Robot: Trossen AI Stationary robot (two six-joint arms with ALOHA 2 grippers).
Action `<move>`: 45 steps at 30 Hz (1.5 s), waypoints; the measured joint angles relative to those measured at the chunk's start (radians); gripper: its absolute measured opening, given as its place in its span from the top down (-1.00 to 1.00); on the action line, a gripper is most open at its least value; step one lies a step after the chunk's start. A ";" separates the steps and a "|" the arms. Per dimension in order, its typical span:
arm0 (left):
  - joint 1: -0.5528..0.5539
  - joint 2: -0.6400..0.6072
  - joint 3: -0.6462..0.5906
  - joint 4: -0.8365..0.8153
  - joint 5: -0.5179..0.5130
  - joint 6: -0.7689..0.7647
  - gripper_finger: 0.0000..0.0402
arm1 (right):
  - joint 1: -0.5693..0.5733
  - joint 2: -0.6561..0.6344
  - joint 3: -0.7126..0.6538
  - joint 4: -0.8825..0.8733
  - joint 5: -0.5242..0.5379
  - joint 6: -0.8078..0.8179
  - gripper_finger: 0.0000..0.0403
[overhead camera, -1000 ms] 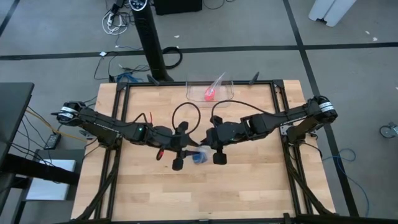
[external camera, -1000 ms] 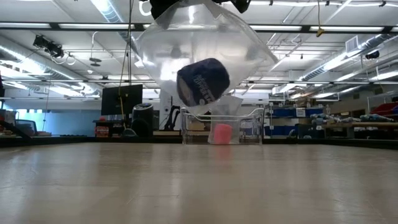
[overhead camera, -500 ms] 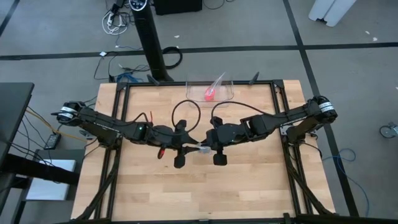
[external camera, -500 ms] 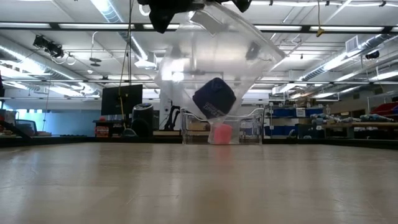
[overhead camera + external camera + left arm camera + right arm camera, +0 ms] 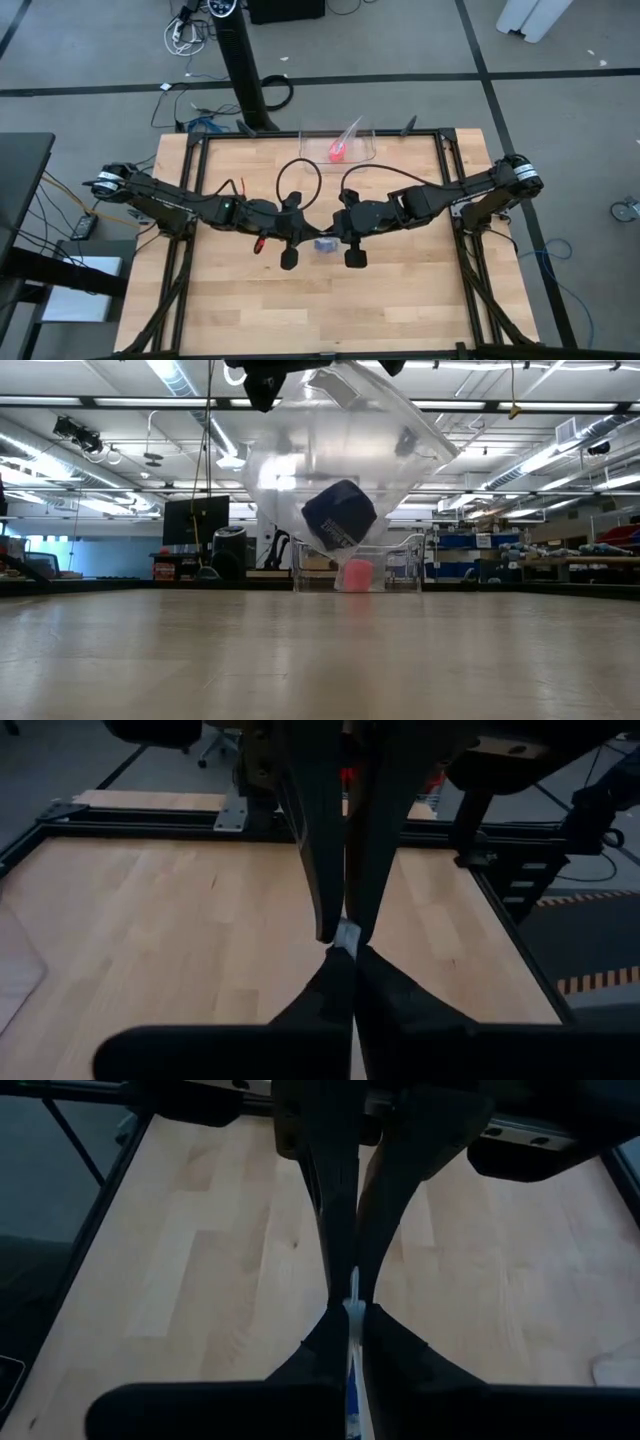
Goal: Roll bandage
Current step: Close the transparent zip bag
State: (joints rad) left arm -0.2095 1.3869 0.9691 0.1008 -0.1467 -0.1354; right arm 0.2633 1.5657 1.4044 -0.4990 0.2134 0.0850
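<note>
A clear plastic bag hangs over the middle of the table, and the bandage, a dark blue roll, lies in its bottom. In the high view the roll shows between the two grippers. My left gripper and my right gripper meet tip to tip, both shut on the bag's upper edge. The low view shows only their lower parts at the picture's top edge. My left gripper pinches the bag's upper edge between its two fingers, coming level from the table's left. The bag hangs below, clear of the table. My right gripper pinches the same upper edge between its two fingers, level from the table's right, right beside the left fingertips. The bag hangs below it with the roll inside.
A clear bin stands at the table's far edge with a small pink-red roll in it; it also shows behind the bag in the low view. Bare wood lies under the bag and toward the near edge.
My left gripper has shut on the bag's upper edge beside my right gripper. The bag's top has drawn together and the bag has changed shape. The blue roll has slid lower and toward the table's right inside it, still clear of the table.
</note>
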 joint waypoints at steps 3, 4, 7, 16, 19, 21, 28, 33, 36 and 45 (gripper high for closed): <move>-0.001 0.000 0.000 -0.003 -0.002 0.000 0.97 | 0.005 0.000 0.000 -0.007 0.000 0.017 0.93; -0.001 0.000 0.000 -0.003 -0.002 0.000 0.98 | 0.006 0.000 0.000 -0.008 0.000 0.021 0.93; -0.002 0.001 0.000 0.006 -0.002 0.000 0.98 | 0.011 0.000 0.001 -0.009 0.001 0.027 0.93; -0.001 0.002 -0.001 0.018 -0.034 0.005 0.99 | 0.016 -0.001 0.003 -0.035 0.019 0.047 0.93; -0.001 0.002 -0.001 0.025 -0.039 0.023 0.99 | 0.019 -0.001 0.004 -0.048 0.030 0.053 0.93; -0.001 0.001 -0.001 0.030 -0.039 0.026 0.99 | 0.023 -0.001 0.004 -0.059 0.034 0.053 0.93; 0.000 -0.014 -0.001 0.110 -0.058 0.039 1.00 | 0.039 0.003 0.000 -0.097 0.025 0.054 0.93; -0.007 -0.053 0.002 0.122 -0.063 0.060 1.00 | 0.052 0.003 -0.001 -0.109 0.045 0.056 0.94; -0.010 -0.071 0.005 0.120 -0.064 0.076 1.00 | 0.057 0.005 -0.002 -0.121 0.045 0.075 0.96; -0.021 -0.089 0.005 0.059 -0.072 0.083 1.00 | 0.068 0.005 -0.002 -0.156 0.068 0.090 0.98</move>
State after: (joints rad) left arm -0.2306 1.2976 0.9737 0.1599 -0.2188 -0.0528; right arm 0.3311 1.5703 1.4021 -0.6554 0.2814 0.1753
